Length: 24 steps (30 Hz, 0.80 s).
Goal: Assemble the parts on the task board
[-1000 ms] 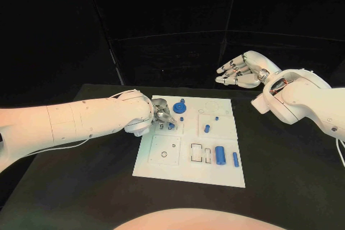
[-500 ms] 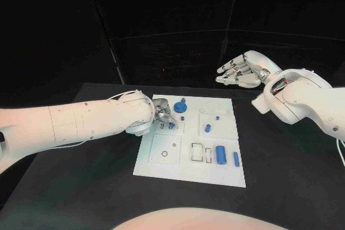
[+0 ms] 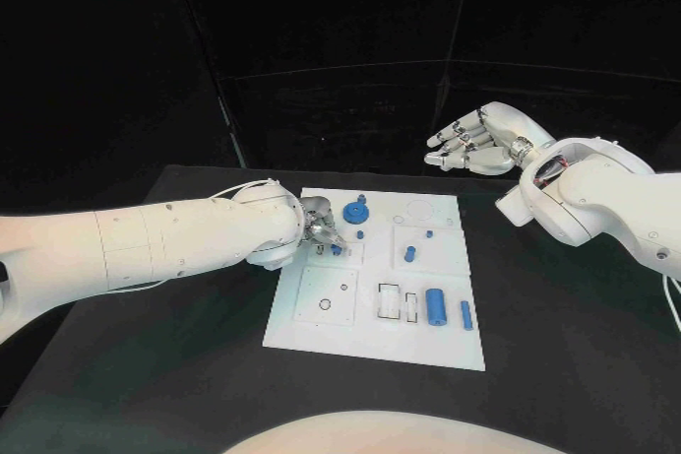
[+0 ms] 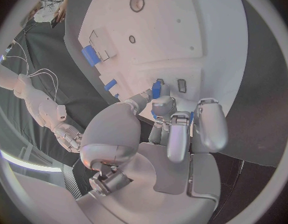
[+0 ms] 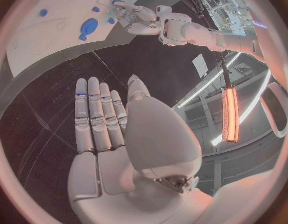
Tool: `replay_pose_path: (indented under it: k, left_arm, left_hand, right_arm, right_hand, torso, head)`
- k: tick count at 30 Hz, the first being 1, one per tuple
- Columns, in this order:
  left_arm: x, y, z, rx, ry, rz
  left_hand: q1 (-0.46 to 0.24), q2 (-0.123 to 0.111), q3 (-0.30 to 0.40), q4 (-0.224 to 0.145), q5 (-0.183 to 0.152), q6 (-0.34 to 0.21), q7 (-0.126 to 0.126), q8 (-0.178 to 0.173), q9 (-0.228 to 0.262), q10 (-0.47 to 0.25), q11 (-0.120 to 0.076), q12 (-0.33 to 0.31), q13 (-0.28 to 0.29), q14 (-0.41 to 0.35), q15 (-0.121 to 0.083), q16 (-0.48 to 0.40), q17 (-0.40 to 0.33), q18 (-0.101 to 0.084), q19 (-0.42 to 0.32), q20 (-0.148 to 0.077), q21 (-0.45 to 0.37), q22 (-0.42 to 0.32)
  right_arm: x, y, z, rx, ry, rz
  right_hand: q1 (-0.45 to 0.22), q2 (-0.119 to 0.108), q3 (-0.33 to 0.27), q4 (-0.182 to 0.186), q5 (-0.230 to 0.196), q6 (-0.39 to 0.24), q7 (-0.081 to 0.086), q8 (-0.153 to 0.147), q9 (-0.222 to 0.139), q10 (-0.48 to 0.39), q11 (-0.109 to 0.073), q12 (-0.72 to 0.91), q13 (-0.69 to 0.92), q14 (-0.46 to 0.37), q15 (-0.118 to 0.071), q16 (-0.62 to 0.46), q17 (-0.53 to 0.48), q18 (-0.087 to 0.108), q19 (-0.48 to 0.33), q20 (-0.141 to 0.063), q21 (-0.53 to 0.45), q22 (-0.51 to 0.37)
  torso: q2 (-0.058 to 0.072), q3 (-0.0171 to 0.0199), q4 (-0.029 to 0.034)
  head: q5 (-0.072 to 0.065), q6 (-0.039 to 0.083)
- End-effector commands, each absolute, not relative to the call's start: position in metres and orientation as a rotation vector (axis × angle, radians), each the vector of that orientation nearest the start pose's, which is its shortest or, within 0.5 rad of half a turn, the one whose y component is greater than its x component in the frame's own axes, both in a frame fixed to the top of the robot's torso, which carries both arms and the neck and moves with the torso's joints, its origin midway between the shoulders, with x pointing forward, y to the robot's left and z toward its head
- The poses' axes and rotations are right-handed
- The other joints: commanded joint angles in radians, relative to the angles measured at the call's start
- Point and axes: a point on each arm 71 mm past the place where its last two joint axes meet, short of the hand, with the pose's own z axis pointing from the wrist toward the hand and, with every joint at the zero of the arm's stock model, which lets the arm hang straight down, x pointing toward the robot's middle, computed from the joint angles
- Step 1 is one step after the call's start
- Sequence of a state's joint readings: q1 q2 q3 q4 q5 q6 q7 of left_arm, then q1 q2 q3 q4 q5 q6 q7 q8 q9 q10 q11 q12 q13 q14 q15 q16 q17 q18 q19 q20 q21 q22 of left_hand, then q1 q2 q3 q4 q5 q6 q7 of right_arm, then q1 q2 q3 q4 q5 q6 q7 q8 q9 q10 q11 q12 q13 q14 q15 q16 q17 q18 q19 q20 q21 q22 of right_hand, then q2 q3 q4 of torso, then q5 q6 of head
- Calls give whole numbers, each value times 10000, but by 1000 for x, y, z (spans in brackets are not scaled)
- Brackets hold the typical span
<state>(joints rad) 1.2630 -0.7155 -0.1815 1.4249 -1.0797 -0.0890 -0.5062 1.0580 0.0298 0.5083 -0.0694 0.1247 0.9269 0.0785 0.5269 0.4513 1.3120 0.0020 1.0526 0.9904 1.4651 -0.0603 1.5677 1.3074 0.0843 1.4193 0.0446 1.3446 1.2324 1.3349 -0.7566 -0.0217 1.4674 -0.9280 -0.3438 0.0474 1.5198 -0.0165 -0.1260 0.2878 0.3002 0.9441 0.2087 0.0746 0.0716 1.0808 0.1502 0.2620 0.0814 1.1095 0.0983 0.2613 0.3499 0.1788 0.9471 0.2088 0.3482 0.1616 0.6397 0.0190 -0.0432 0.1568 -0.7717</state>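
Left hand (image 3: pixel 318 227): I pinched a small blue part (image 4: pixel 156 89) at the board (image 3: pixel 369 331)'s far-left corner.
Right hand (image 3: pixel 475 139): held nothing, fingers together and part open, beyond the table's far edge.
Risk: I judged a tilted part could jam or slip.
Change: I had barely moved.

The surface (image 3: pixel 170 375) is black and matte, running out on every side past what lies on it; behind its far edge hangs a black backdrop (image 3: pixel 340 70), crossed by a thin pale line; in the right wrist view a long orange light strip (image 5: pixel 230 115) glows beside a pale curved frame (image 5: pixel 278 109).
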Motion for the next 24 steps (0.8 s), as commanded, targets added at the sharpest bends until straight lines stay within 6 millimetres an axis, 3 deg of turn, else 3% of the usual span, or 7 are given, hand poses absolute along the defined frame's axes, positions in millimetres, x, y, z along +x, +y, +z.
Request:
replay_pose_path:
  k: [1,12,24]
  left_arm:
    - [491,190,-241,-2066,22076,-3545]
    - [491,192,-242,-1961,22267,-3464]
    - [491,193,-243,-1948,22342,-3384]
  left_hand:
    - [75,-1,1591,-1507,55,-11,-29,47,4,92,-62,-52,-9,1057,-36,31,2634,-104,74,20,22,-8]
    - [91,-70,1663,-1474,122,-9,-36,98,45,118,-68,-40,-1,1057,-40,31,2634,-108,82,16,31,11]
    - [94,-91,1684,-1461,146,-11,-38,113,57,116,-70,-55,-20,1057,-42,31,2634,-108,83,15,31,13]
  right_arm:
    - [517,-171,-111,2039,15783,10589]
    - [517,-171,-111,2030,15822,10611]
    - [517,-171,-111,2051,15831,10586]
  right_hand:
    - [-30,36,-50,-10,63,7,70,11,6,-70,-24,53,-12,-81,-9,-25,-17,28,56,27,-34,-8]
    - [-33,39,-56,-14,72,4,71,11,6,-76,-23,57,-14,-90,-6,-23,-21,28,57,29,-44,-14]
    - [-33,39,-56,-14,72,4,71,11,6,-76,-23,57,-14,-90,-6,-23,-21,28,57,29,-44,-14]
  torso:
    - [1,1,-5]
    - [4,2,-7]
    - [11,5,-3]
  head:
    - [-12,2]
    - [-53,-23]
    - [1,-55]
